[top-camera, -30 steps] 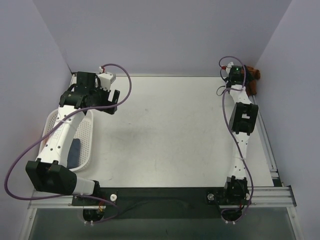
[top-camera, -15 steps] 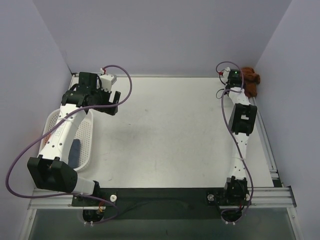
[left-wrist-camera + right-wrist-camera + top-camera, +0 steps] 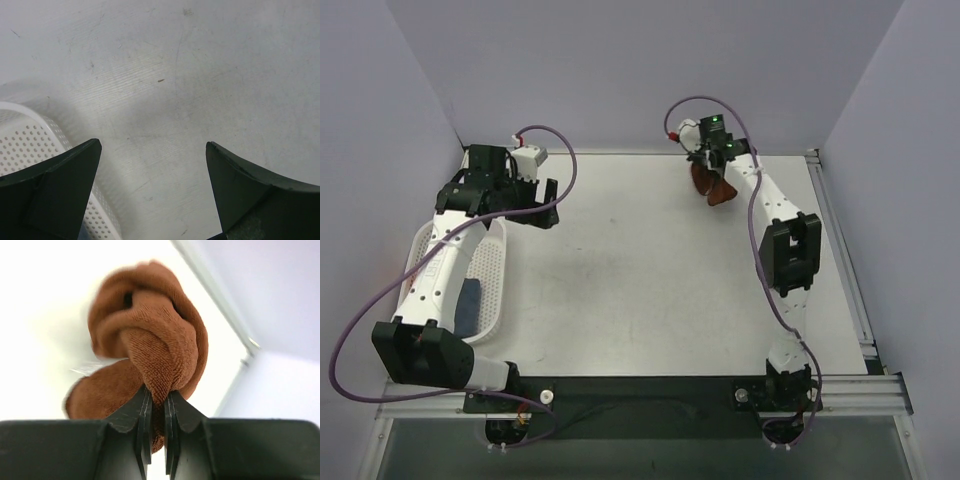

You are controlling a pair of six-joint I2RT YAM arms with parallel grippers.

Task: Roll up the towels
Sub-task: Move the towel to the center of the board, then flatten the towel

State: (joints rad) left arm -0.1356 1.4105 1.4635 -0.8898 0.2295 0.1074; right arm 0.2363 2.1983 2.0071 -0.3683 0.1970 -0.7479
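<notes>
A rust-brown towel [image 3: 712,184] hangs bunched and twisted from my right gripper [image 3: 716,160] above the far middle of the table. In the right wrist view both jaws pinch a fold of this towel [image 3: 150,350], and the right gripper [image 3: 158,396] is shut on it. A slate-blue towel [image 3: 470,300] lies in the white basket [image 3: 498,270] at the left, partly hidden by my left arm. My left gripper [image 3: 530,205] hovers open over bare table beside the basket's far end, with nothing between its fingers [image 3: 65,180].
The white perforated basket's corner [image 3: 35,135] shows at the lower left of the left wrist view. Purple walls close in the table on the left, back and right. A metal rail [image 3: 840,260] runs along the table's right edge.
My right gripper shut on the rust-brown towel in the far right corner, lifted it and swung it left toward the far middle. The left arm barely moved.
</notes>
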